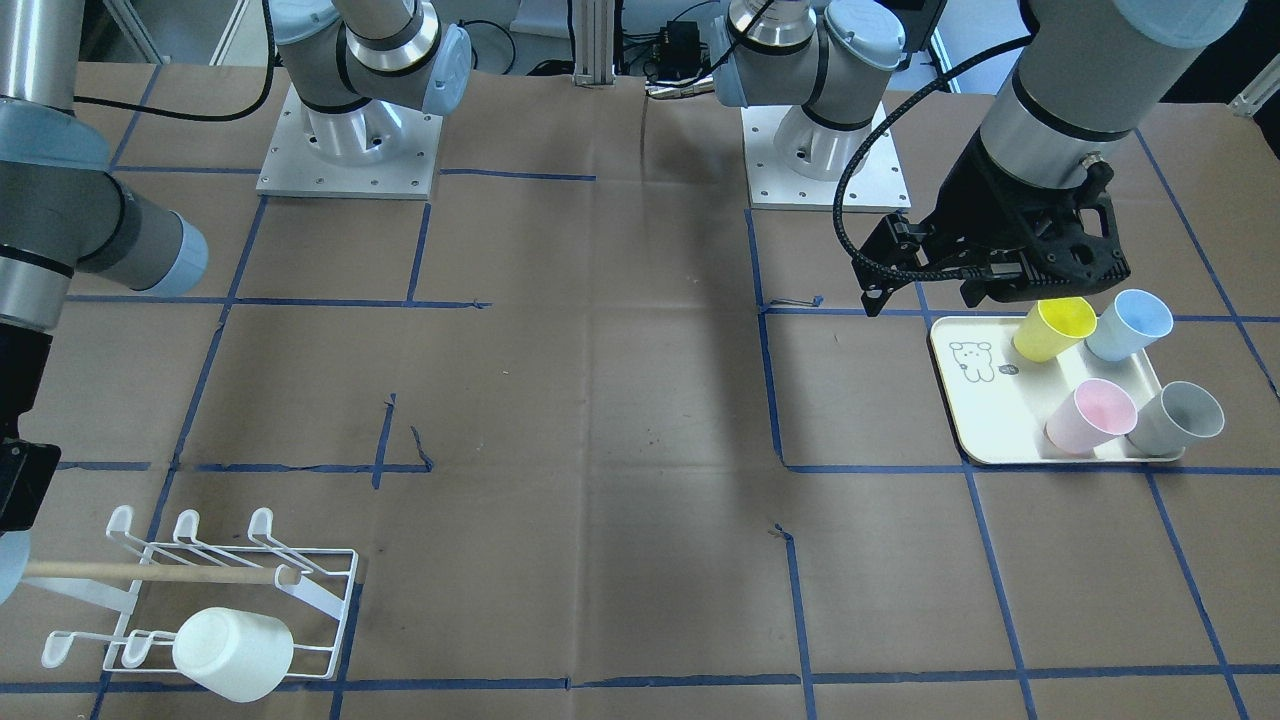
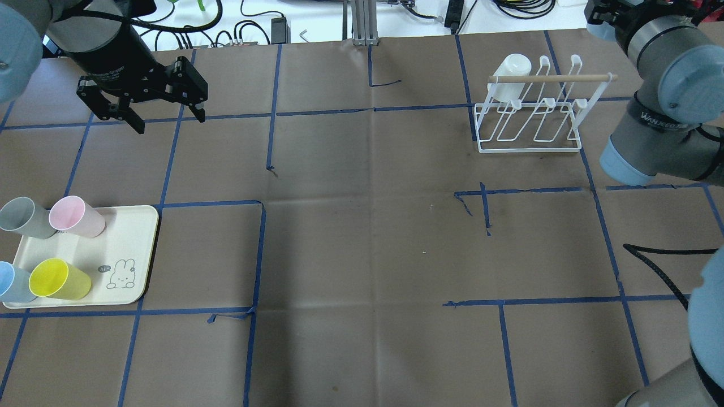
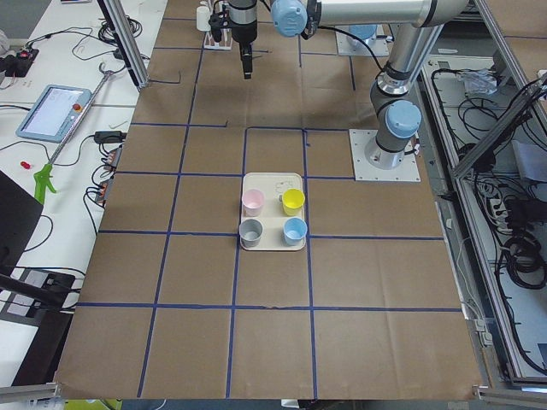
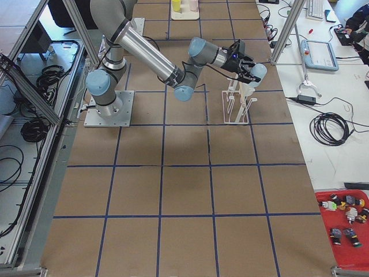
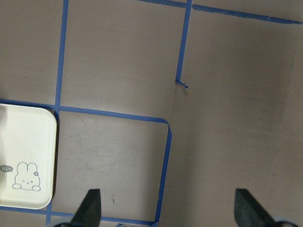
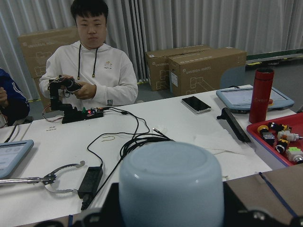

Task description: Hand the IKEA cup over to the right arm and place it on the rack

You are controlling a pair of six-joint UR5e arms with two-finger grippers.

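Note:
My right gripper (image 6: 170, 213) is shut on a pale blue-white IKEA cup (image 6: 170, 184), whose closed bottom fills the lower part of the right wrist view. In the exterior right view this gripper (image 4: 249, 68) holds the cup (image 4: 258, 71) just above the white wire rack (image 4: 238, 105). The rack (image 2: 551, 78) stands at the far right of the table. A white cup (image 2: 511, 68) hangs upside down on one of its end prongs. My left gripper (image 2: 169, 121) is open and empty. It hovers above bare table beyond the tray, and its fingertips (image 5: 90, 208) are wide apart.
A cream tray (image 2: 136, 237) at the near left holds a yellow cup (image 2: 56, 278), a blue cup (image 2: 11, 282), a pink cup (image 2: 76, 216) and a grey cup (image 2: 22, 215). An operator (image 6: 90, 71) sits behind a cabled bench beyond the table. A red parts bin (image 4: 346, 231) lies there too.

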